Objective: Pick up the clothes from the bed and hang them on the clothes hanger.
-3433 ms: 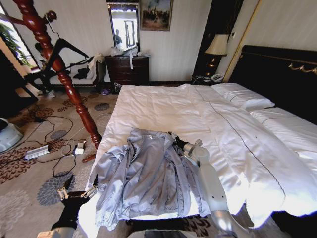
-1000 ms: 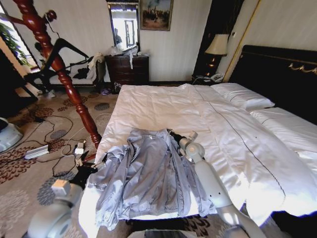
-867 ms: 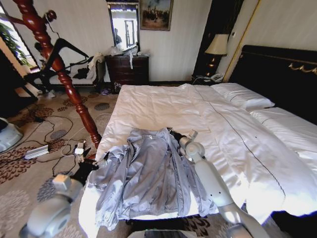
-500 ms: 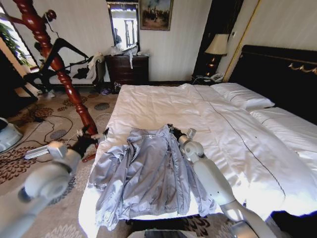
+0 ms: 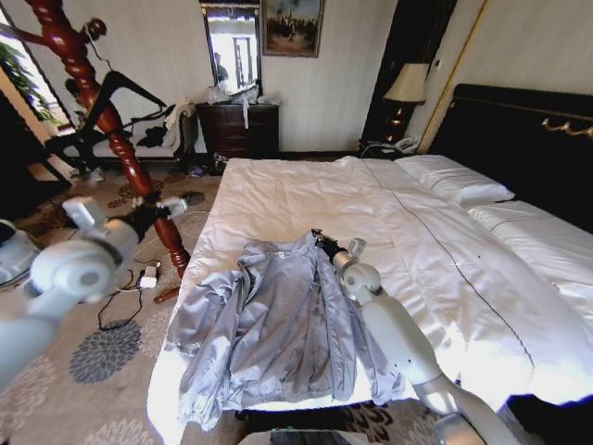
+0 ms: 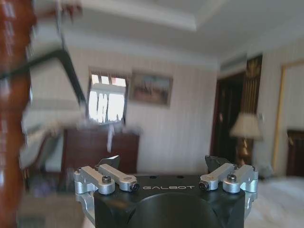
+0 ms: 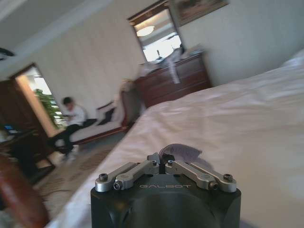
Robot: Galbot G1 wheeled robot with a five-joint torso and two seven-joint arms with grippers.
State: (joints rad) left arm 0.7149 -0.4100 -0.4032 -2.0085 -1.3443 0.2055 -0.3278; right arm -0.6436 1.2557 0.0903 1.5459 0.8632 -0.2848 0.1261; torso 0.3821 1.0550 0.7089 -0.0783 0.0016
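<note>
We see the clothes [image 5: 269, 324], 1 thin, shiny silver-grey jacket, spread flat and front up on the bed [image 5: 306, 190], collar toward 12 o'clock, hem at the near edge. Our right tool [image 5: 320, 239] sits at the collar's 3 o'clock corner, pressed together on a fold of the fabric [image 7: 179, 153]. Our left tool [image 5: 167, 206] is raised off the bed at 10 o'clock, spread wide and holding nothing, near the red wooden post [image 5: 102, 111] where the clothes hanger [image 5: 125, 93] hangs. We judge the jacket light, limp and slippery; it will sag and slide, so the collar and shoulder seams give the surest hold.
</note>
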